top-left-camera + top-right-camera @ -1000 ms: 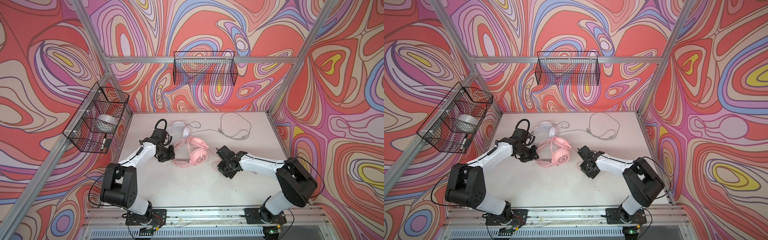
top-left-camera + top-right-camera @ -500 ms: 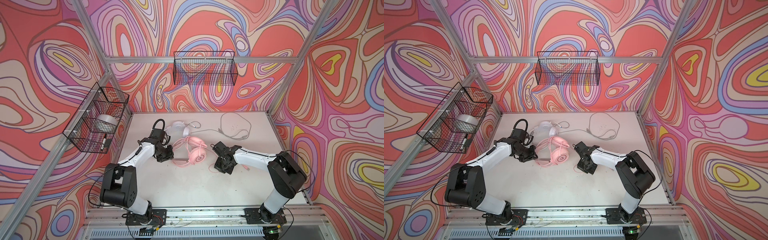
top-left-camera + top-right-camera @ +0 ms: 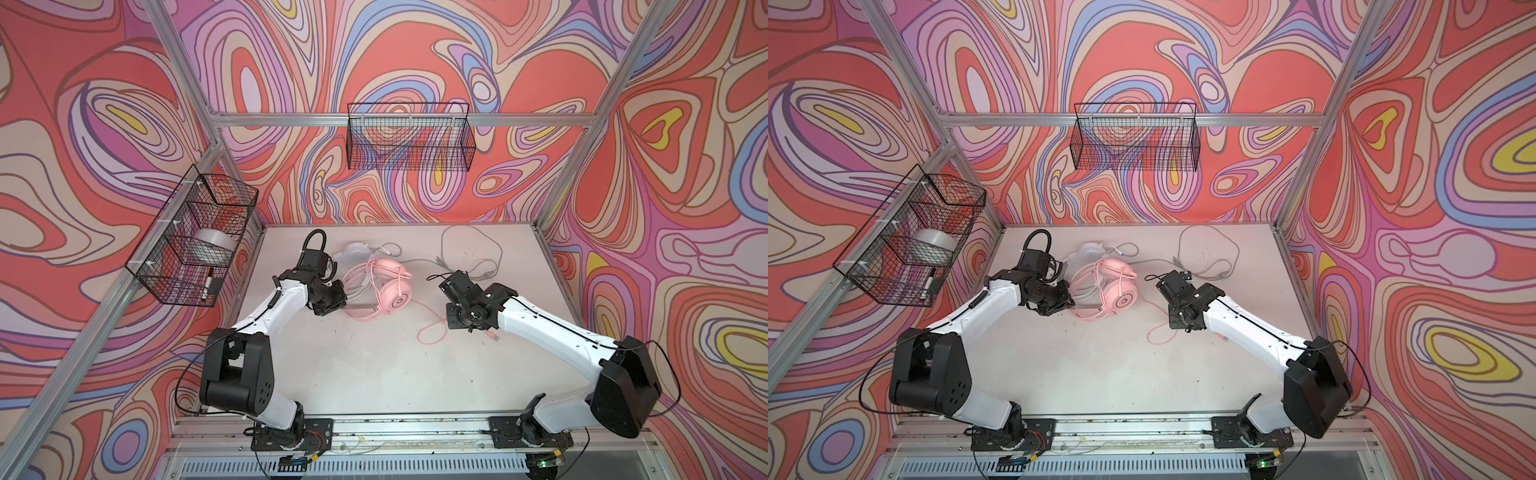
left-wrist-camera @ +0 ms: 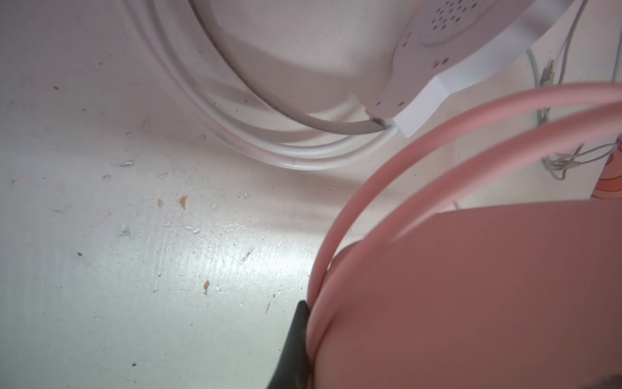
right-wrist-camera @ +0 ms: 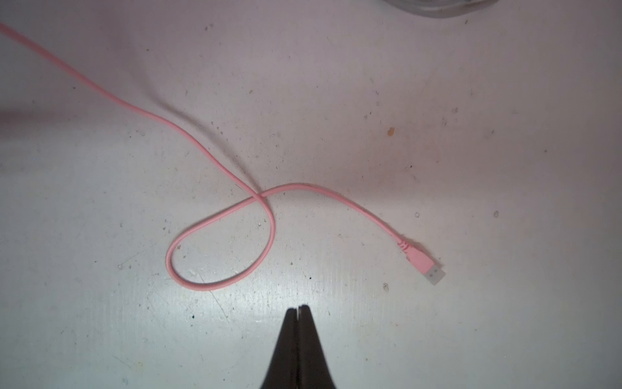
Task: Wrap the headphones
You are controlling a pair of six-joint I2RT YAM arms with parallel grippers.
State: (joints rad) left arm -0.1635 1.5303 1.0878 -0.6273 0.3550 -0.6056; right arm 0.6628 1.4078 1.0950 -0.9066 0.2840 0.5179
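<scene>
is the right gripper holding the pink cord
No: in the right wrist view the right gripper is shut on nothing, and the pink cord lies on the table clear of its tips.

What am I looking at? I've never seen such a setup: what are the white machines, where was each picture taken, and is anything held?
Two robot arms are mounted at the table edge, each ending in a pincer. Two wide pictures come from overhead cameras; two close-ups come from cameras on the wrists. On the table lie a pink headset, a white headset behind it and a loose grey cord. The left gripper is shut on the pink headset. The right gripper is shut and empty, close to the looped pink cord and its USB plug.
</scene>
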